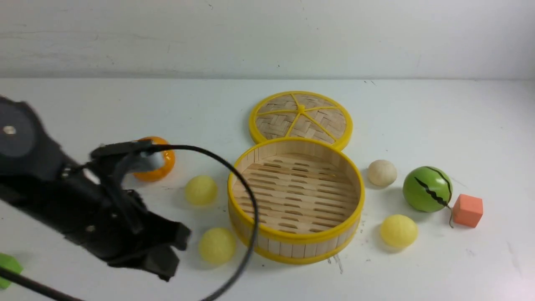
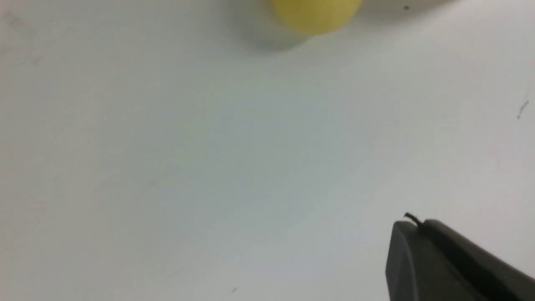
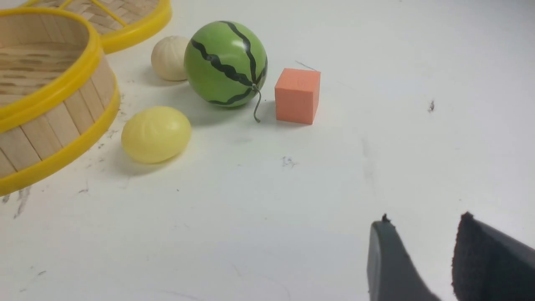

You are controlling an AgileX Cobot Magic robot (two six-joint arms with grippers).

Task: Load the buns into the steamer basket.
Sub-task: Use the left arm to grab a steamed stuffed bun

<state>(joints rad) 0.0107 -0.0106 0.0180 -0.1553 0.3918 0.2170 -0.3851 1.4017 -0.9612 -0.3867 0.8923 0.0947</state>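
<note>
The steamer basket stands mid-table with nothing in it. Two pale yellow buns lie to its left. A third yellow bun and the cream-white bun lie to its right, and both show in the right wrist view. My left gripper is shut and empty, low over the table just left of the near yellow bun. In the left wrist view its fingers are pressed together, with one yellow bun ahead. My right gripper is open and empty, well short of the right-hand buns.
The woven lid lies flat behind the basket. An orange tangerine sits behind my left arm. A green striped watermelon ball and an orange cube sit at the right. A green object is at the left edge.
</note>
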